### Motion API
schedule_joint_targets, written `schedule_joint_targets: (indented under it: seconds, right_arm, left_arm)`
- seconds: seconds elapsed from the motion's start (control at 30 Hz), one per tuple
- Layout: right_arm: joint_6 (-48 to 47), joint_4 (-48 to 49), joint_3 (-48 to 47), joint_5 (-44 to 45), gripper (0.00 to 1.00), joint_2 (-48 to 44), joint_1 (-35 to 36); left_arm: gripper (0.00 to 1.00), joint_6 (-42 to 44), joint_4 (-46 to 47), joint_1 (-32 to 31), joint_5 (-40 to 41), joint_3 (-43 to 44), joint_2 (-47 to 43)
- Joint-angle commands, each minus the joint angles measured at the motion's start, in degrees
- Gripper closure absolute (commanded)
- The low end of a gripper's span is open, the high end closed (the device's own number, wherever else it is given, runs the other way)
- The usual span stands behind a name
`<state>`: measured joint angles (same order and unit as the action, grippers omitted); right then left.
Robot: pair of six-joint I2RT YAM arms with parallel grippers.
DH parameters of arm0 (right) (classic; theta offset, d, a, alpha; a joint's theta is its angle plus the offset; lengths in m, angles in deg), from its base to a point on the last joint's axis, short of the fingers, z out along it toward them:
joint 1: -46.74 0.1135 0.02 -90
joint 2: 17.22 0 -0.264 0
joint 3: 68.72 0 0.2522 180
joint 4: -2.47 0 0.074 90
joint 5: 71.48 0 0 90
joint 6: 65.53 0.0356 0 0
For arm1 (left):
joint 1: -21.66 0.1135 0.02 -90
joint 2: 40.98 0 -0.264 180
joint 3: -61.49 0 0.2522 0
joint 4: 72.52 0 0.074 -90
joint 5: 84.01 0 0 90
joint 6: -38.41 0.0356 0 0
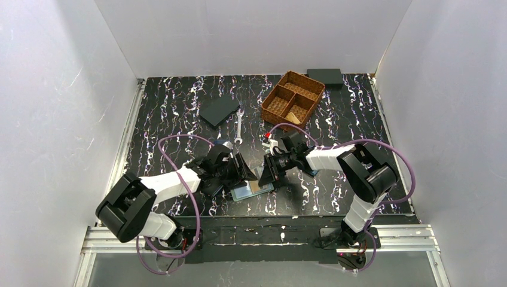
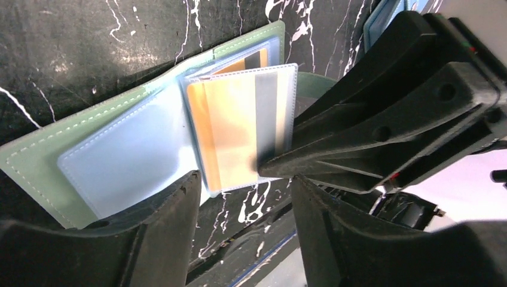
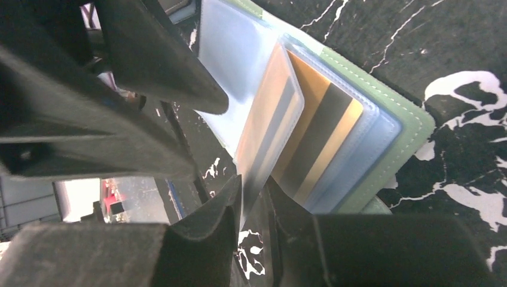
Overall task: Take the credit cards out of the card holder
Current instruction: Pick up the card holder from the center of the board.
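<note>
The card holder (image 1: 251, 191) lies open on the table between both grippers, its mint-green cover (image 2: 36, 155) (image 3: 400, 131) down and its clear sleeves fanned up. One raised sleeve holds a tan-golden credit card (image 2: 230, 131) (image 3: 269, 107). My right gripper (image 3: 254, 200) (image 1: 267, 173) is shut on that sleeve's near edge, one finger (image 3: 224, 206) on each side. A second credit card, gold with a dark band (image 3: 323, 137) (image 2: 251, 60), sits in the sleeve behind. My left gripper (image 2: 245, 209) (image 1: 242, 170) stands open at the holder's near edge, nothing between its fingers (image 2: 173, 203).
A woven divided basket (image 1: 293, 98) stands at the back right, with a black box (image 1: 324, 76) behind it. A wrench (image 1: 238, 124) and a dark flat square (image 1: 219, 110) lie at the back middle. A small red-and-white item (image 1: 269, 139) sits behind the grippers.
</note>
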<state>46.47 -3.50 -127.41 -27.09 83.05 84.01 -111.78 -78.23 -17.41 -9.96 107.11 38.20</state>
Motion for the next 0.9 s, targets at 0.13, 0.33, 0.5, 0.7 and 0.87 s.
schedule_joint_targets:
  seconds: [0.13, 0.33, 0.5, 0.7, 0.87]
  right_arm:
    - [-2.8, 0.4, -1.8, -1.0, 0.61, -2.8, 1.0]
    - [-2.5, 1.7, -1.6, -4.2, 0.57, -3.3, 2.1]
    - [-1.7, 5.1, -0.2, -6.2, 0.51, -5.8, 3.0]
    - [-0.7, 9.4, 1.3, -7.2, 0.42, -7.0, 3.1]
    - [-1.1, 8.8, 0.9, -7.5, 0.39, -6.0, 3.2]
  left_arm:
    - [0.27, -6.7, 2.0, 1.1, 1.1, -1.4, -1.7]
    - [0.2, -9.1, 6.0, 1.2, 0.9, -2.0, -1.0]
    - [0.19, -10.8, 7.1, 1.2, 0.4, -2.6, 0.5]
    - [0.19, -11.9, 7.3, 1.2, 0.1, -3.3, 1.4]
    - [0.26, -12.2, 7.3, 1.2, 1.1, -4.3, 0.8]
